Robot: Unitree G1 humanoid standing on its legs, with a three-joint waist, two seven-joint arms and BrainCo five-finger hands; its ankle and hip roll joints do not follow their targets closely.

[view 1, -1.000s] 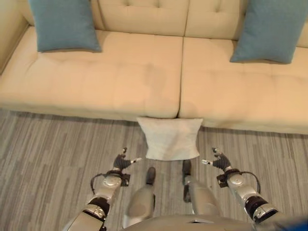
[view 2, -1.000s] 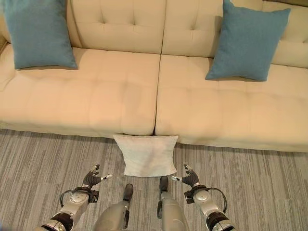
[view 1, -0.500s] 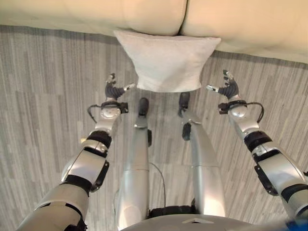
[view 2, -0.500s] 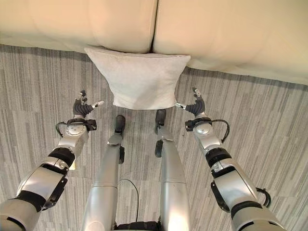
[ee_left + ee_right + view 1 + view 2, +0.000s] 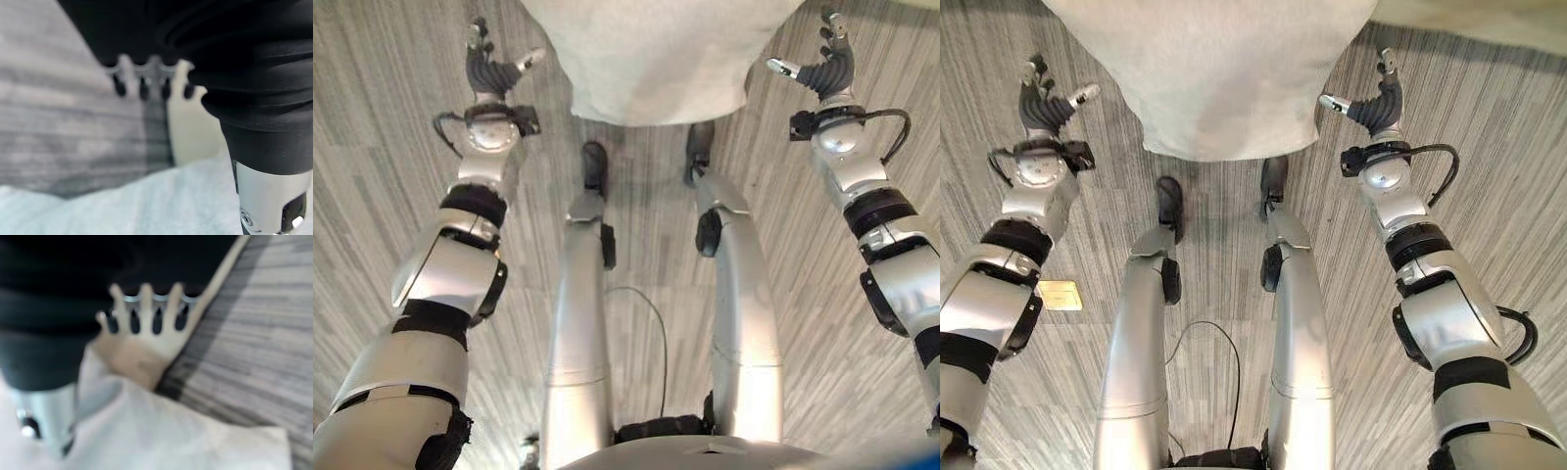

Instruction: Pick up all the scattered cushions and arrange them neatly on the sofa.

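- My left hand (image 5: 492, 70) hangs over the striped floor (image 5: 372, 196), just left of the cushion's lower left corner, not touching it. Fingers loosely spread, thumb pointing toward the cushion, nothing held.
- Cushion (image 5: 1219, 69): pale, off-white, standing upright on the floor between my two hands, its near edge toward me. Its far edge runs out of frame at the top, so I cannot tell what it rests against.
- A small tan square (image 5: 1060, 295) lies on the floor beside my left arm.
- My right hand (image 5: 1371, 106) hovers just right of the cushion's lower right corner, apart from it. Fingers relaxed and open, thumb toward the cushion, empty.
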